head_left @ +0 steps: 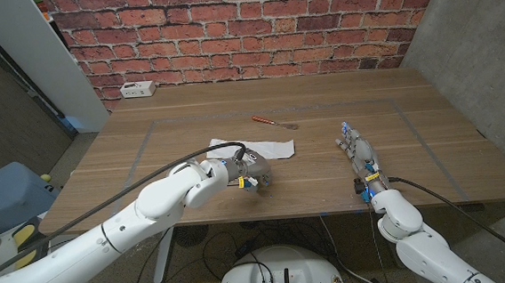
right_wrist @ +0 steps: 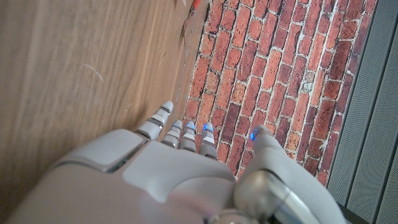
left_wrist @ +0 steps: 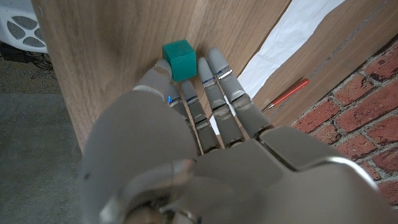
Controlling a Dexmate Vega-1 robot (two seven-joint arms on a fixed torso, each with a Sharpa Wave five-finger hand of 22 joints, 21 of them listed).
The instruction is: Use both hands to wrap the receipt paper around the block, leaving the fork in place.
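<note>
A small teal block (left_wrist: 179, 59) sits on the wooden table near its front edge. My left hand (left_wrist: 199, 118) reaches over it, with the thumb tip and the nearest fingertip close to it. In the head view my left hand (head_left: 241, 173) covers the block, just in front of the white receipt paper (head_left: 260, 148). The same paper strip (left_wrist: 283, 37) lies past the fingers in the left wrist view. A fork with a red handle (head_left: 273, 121) lies beyond the paper. My right hand (head_left: 360, 156) is off to the right with its fingers stretched out and nothing in it.
A white socket box (head_left: 137, 90) stands at the table's back left by the brick wall. Faint tape lines (head_left: 142, 149) mark a rectangle on the table top. A blue bin (head_left: 6, 190) stands on the floor to the left.
</note>
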